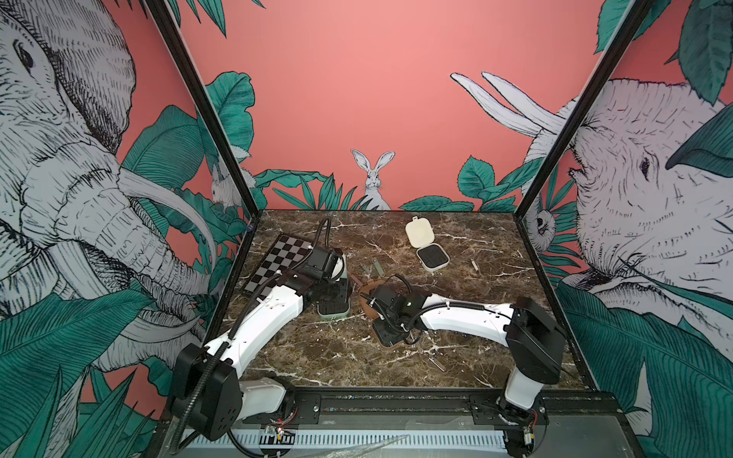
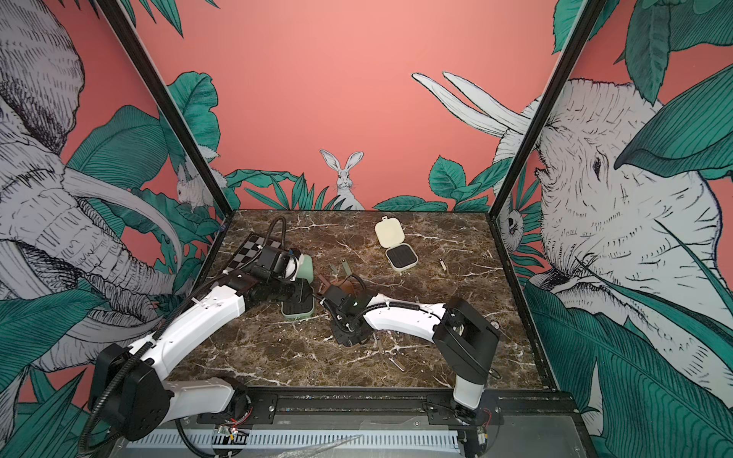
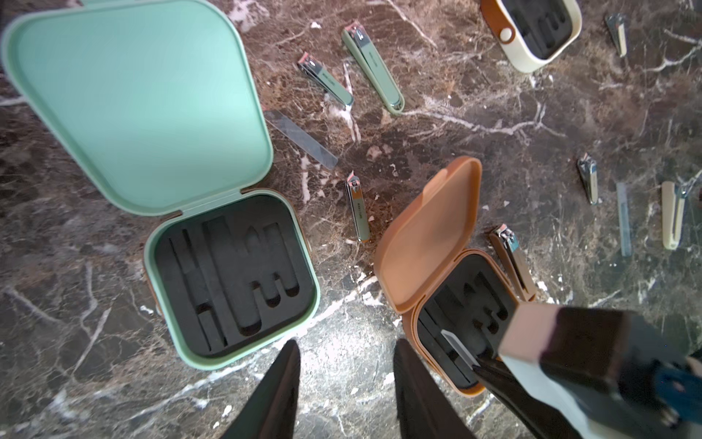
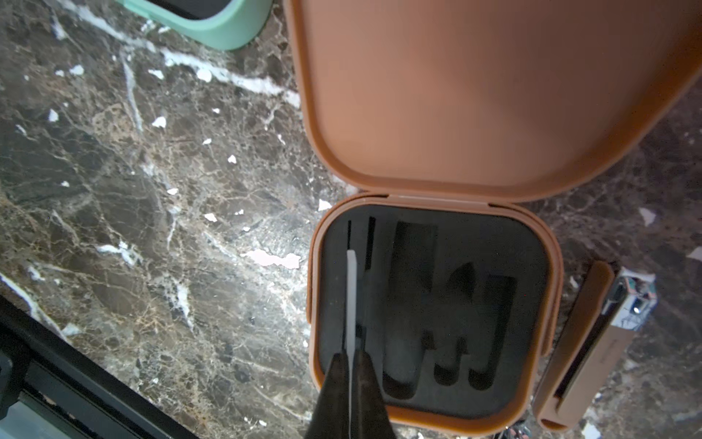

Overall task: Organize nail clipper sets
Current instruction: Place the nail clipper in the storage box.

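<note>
Three cases lie open on the marble: mint green, brown and cream, each with a black slotted insert. My right gripper is shut on a thin pale nail file, holding it on edge over the narrow slots at one side of the brown case's insert. My left gripper is open with nothing between its fingers, above bare marble between the mint and brown cases. Loose tools lie around: green clippers, a clear file, a brown clipper and cream clippers.
A black-and-grey checkerboard lies at the back left, partly under my left arm. Patterned walls close in the table on three sides, and a black rail runs along the front edge. Both wrists hang close together mid-table.
</note>
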{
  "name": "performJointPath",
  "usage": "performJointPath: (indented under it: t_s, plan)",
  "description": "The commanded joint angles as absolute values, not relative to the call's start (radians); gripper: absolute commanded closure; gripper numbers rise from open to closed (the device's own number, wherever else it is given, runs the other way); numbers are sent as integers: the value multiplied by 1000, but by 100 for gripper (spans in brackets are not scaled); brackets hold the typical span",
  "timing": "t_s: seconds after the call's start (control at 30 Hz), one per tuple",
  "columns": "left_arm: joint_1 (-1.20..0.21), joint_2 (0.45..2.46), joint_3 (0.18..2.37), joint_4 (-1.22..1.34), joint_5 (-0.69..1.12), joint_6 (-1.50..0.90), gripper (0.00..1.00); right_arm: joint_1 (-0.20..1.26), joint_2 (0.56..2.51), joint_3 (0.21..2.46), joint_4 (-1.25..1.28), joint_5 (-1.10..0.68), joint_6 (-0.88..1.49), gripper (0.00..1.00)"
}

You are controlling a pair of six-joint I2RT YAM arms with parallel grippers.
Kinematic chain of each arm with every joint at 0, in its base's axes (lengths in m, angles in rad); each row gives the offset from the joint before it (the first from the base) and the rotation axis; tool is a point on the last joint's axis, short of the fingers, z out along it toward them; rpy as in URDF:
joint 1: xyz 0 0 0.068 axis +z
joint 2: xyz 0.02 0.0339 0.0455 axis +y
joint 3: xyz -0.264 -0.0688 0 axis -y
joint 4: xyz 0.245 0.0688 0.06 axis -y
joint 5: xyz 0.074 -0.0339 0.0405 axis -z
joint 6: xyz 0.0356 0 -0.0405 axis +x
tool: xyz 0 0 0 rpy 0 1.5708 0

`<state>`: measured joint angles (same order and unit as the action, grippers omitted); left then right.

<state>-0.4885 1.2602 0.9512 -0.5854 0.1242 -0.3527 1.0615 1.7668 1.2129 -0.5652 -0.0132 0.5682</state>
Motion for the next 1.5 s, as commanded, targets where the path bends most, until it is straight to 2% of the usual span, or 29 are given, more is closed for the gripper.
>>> performJointPath:
  t_s: [0.0, 1.47]
  plan:
    - [-491, 1233, 913, -614, 93, -398, 57, 1067, 1777, 1246, -608, 26, 563, 100]
    - [-491, 1197, 881, -601, 103, -397, 56, 1054, 1870, 1264, -600, 42, 637, 100]
